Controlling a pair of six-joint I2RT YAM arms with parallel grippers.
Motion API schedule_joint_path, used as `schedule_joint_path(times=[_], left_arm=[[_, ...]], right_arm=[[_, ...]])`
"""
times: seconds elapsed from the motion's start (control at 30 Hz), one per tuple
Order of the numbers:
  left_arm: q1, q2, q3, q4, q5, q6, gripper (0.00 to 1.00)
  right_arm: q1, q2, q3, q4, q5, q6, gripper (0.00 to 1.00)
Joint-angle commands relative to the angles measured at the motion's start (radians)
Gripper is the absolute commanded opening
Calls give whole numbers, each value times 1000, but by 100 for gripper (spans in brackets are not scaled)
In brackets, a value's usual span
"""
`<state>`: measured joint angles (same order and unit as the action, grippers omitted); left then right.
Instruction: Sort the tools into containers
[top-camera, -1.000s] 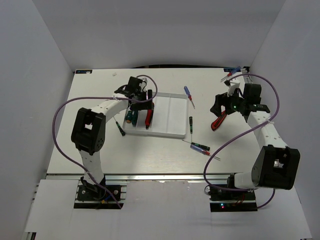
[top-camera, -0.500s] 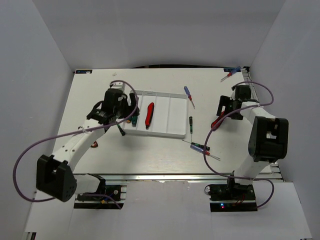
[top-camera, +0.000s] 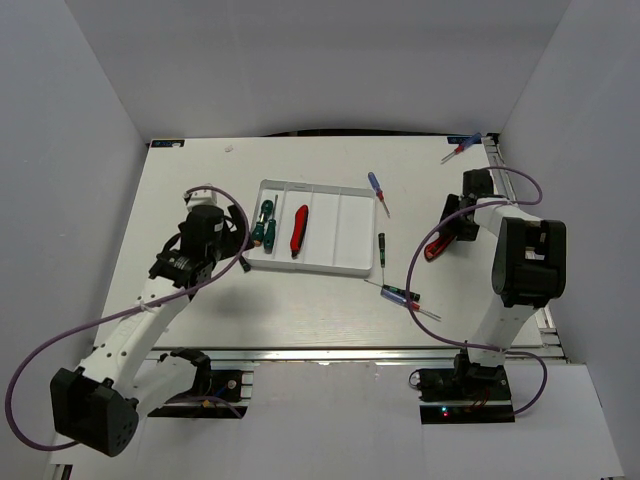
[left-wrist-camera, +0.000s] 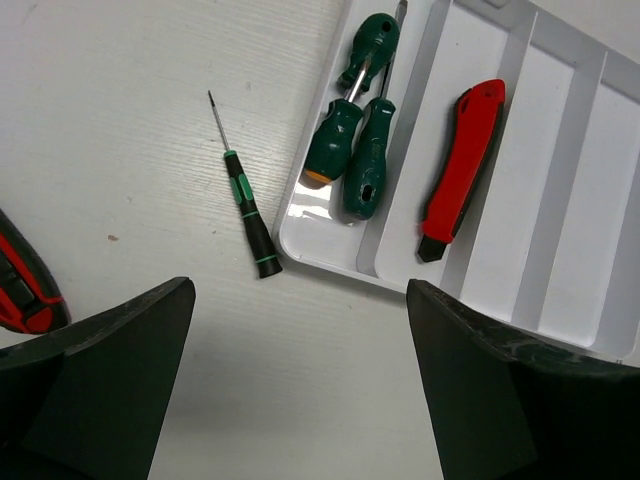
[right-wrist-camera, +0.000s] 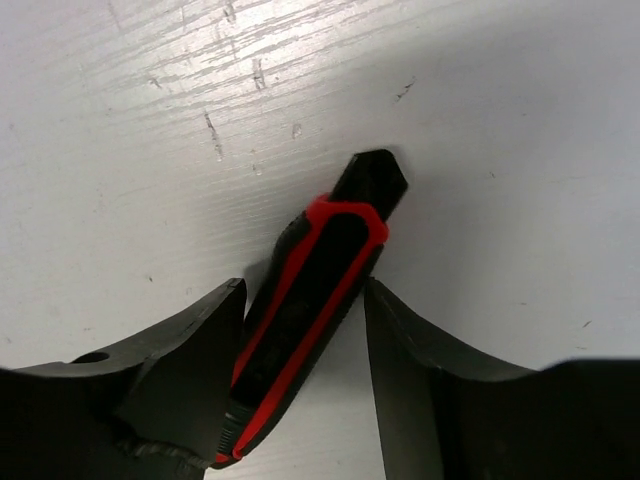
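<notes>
The white tray (top-camera: 340, 235) lies mid-table. Its leftmost compartment holds three green-handled screwdrivers (left-wrist-camera: 358, 140). The second compartment holds a red tool (left-wrist-camera: 458, 170). My left gripper (left-wrist-camera: 298, 300) is open and empty, hovering over the table just off the tray's near-left corner (top-camera: 232, 240). A thin dark driver with green bands (left-wrist-camera: 245, 205) lies beside the tray. My right gripper (right-wrist-camera: 305, 295) has a finger on each side of the red-and-black tool (right-wrist-camera: 320, 300), which lies on the table at the right (top-camera: 436, 245).
Loose on the table are a blue-handled screwdriver (top-camera: 377, 190), a dark green driver (top-camera: 382, 248), blue and red small drivers (top-camera: 405, 297), and two more at the back right (top-camera: 462, 147). A red-and-black object (left-wrist-camera: 25, 295) lies left of my left gripper.
My left arm has drawn back from over the tray toward the near left, leaving the green screwdrivers in the left compartment. My right gripper has come down around the red-and-black tool.
</notes>
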<state>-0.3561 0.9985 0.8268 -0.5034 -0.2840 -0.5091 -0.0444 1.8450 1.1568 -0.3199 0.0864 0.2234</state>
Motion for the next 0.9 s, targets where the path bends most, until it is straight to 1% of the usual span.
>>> schedule_joint_path(times=[0.0,0.03,0.07,0.13,0.17,0.23,0.27,0.3,0.37,0.5,0.67,0.7,0.73,0.77,0.83,0.87], left_arm=[[5,-27,-23,-11,-46,-28,98],[5,-29,-26,-11,-46,-26,98],[3,-31,-26,-11,-47,-28,98],[5,-38,-32,-11,-52,-29,98],[5,-47,-34,-11,-55,-28,98],[5,-61,-40,-17,-60,-28,98],[5,-75,-43,-20,-66,-29,98],[6,-81,-48,-24,-69,-26,98],[6,-98,-54,-37,-78,-34,98],[8,-152,-81,-47,-89,-51,98],[8,-182,-94,-52,-95,-57,98],[8,-187,-92,-52,-95,-58,98],[8,-189,-92,-53,-95,-58,98],[8,-192,-91,-53,-93,-60,98],[8,-196,-89,-58,-92,-60,98],[8,-201,-87,-60,-89,-60,98]], right_arm=[[6,-7,-25,-5,1,21,56],[6,-7,-29,-4,-2,21,53],[6,-7,-34,2,-16,18,47],[6,-9,-39,7,-20,17,41],[6,-12,-37,11,-34,11,35],[6,-30,-31,18,-49,5,29],[6,-41,-23,31,-75,1,23],[6,-55,-17,39,-77,-15,21],[8,-105,-9,64,-172,-31,14],[43,-187,24,126,-289,-110,9],[188,-239,89,130,-391,-142,5],[251,-242,113,130,-401,-139,4],[283,-237,127,131,-416,-127,4],[354,-231,142,136,-421,-115,4],[423,-189,205,143,-427,-75,3],[484,-169,231,143,-428,-59,3]])
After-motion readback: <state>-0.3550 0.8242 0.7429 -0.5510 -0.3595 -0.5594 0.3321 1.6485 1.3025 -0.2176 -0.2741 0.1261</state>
